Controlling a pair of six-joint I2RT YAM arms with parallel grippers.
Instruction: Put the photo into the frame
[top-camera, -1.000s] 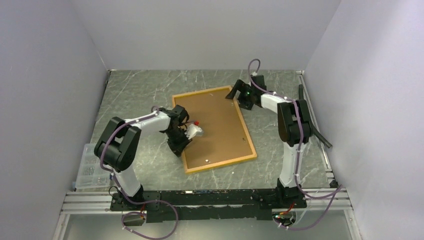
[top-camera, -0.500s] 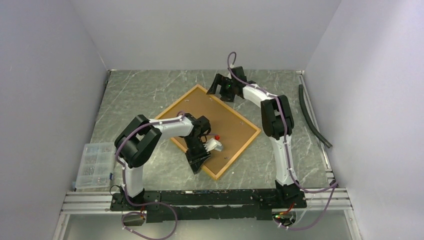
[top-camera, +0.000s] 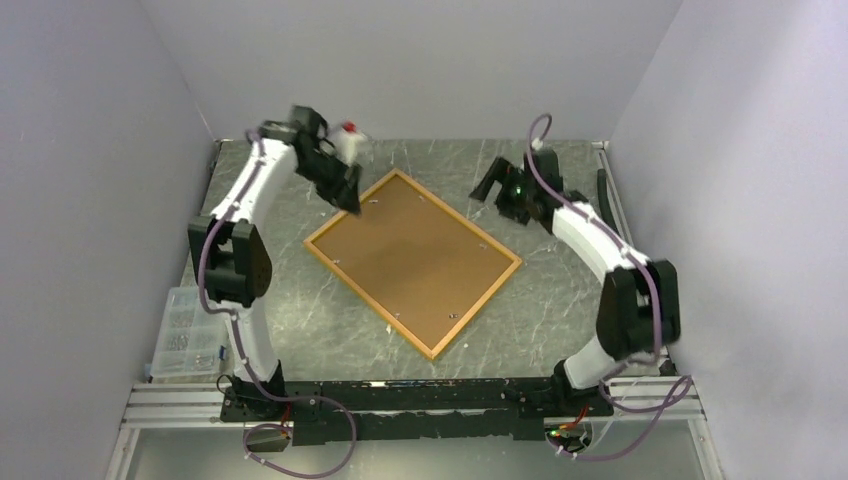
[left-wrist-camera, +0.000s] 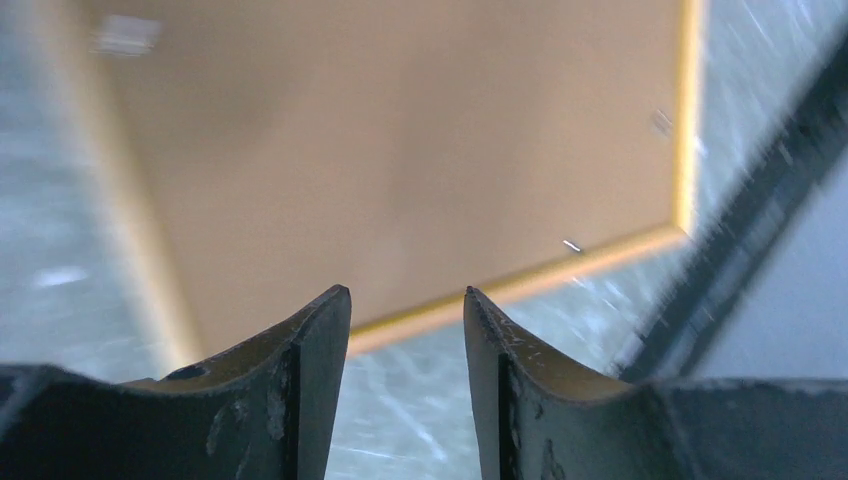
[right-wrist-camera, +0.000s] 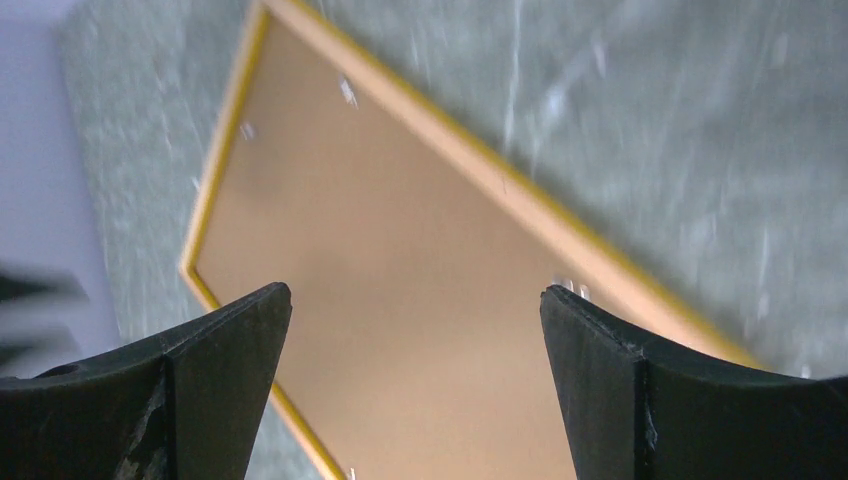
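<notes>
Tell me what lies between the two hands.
The far corner of the frame, brown back up, lies between the left hand and right hand in the top view; bare table flanks it.

Grey-green marbled table (top-camera: 290, 190), enclosed on three sides by plain pale walls (top-camera: 420, 70). Plain brown board (top-camera: 410, 255) lies flat at table centre, turned diamond-wise. Clear plastic compartment box (top-camera: 188, 330) sits at the near left corner. Black hose (top-camera: 601, 183) lies along the right edge. Aluminium rails (top-camera: 170, 405) run along the near edge.
</notes>
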